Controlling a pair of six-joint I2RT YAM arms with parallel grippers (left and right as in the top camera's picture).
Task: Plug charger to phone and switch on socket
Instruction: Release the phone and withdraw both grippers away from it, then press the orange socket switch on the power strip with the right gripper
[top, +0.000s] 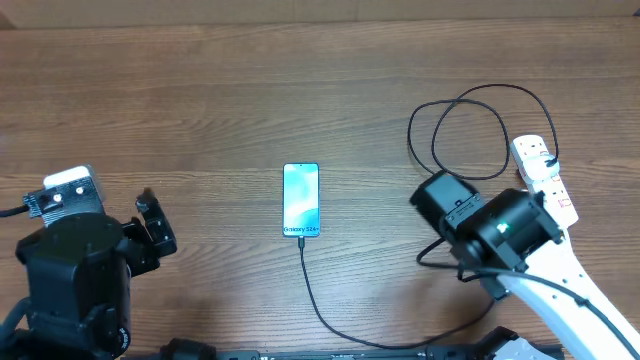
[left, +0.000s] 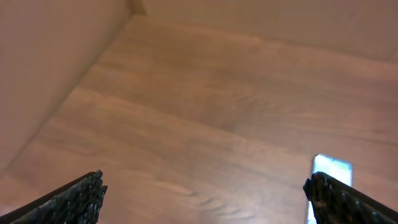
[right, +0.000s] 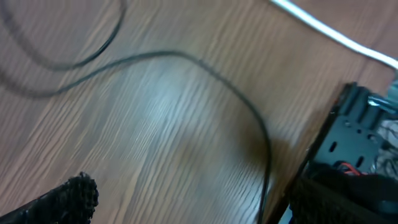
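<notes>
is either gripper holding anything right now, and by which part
Nothing is held. The left gripper and right gripper both stand open and empty; the charger lies on the table, untouched.

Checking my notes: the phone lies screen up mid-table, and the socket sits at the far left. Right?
Not quite. The socket sits at the far right, not the left, as the overhead view shows. The phone does lie screen up mid-table.

Overhead cam straight down on table (top: 200, 90); right wrist cam fairly low, left higher; left shares phone (left: 331, 169)
</notes>
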